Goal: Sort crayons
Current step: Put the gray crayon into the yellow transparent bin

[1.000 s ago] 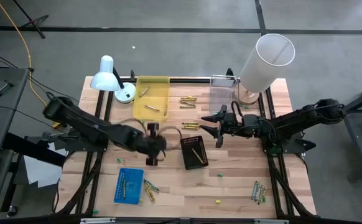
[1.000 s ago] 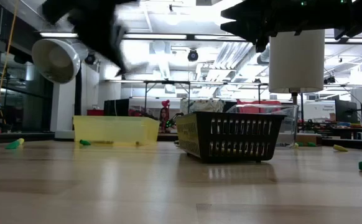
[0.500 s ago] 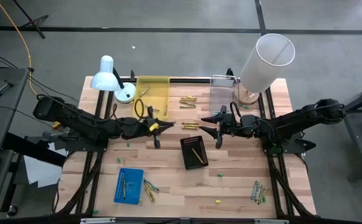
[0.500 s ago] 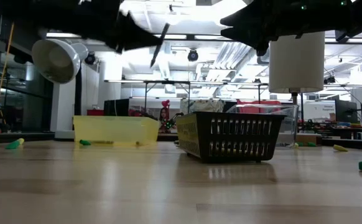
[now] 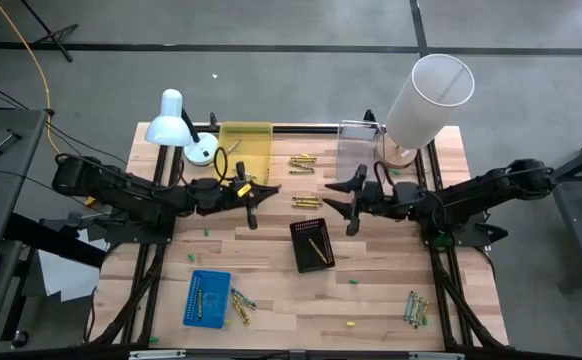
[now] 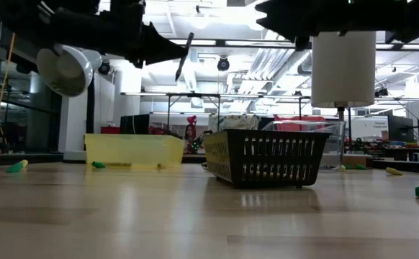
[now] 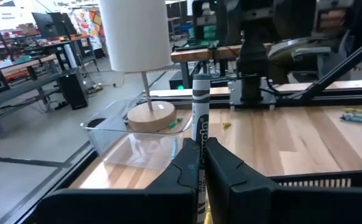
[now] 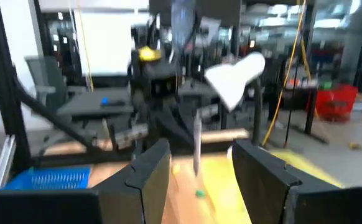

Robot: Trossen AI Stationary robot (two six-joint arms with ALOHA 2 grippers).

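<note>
My left gripper [image 5: 254, 197] hangs level above the table's middle, shut on a grey crayon [image 7: 199, 109]. Facing it from the right, my right gripper [image 5: 341, 203] stands open with nothing between its fingers. In the right wrist view the grey crayon [image 8: 196, 146] shows a short way ahead of that gripper's fingers. Loose yellow crayons [image 5: 303, 160] lie on the wood beside the yellow tray [image 5: 244, 150], and more crayons [image 5: 241, 305] lie by the blue tray [image 5: 206, 297]. One crayon lies in the black basket [image 5: 312, 245]. My left gripper pinches the grey crayon at about its middle [image 7: 199, 144] between its two fingers. The fingers come level from the table's left and lie across the crayon. The crayon stands nearly upright, a little tilted [image 6: 184, 56], lifted well clear of the table.
A clear container [image 5: 356, 150] and a white-shaded lamp [image 5: 429, 95] stand at the far right. A white desk lamp [image 5: 176, 125] stands at the far left. Several crayons [image 5: 416, 308] lie near the right front corner. Bare wood lies along the near edge.
My left gripper has gone from beside the black basket toward the table's far edge. It has tipped up from pointing down to level, carrying the grey crayon, which now stands nearly upright. My right gripper has kept its place.
</note>
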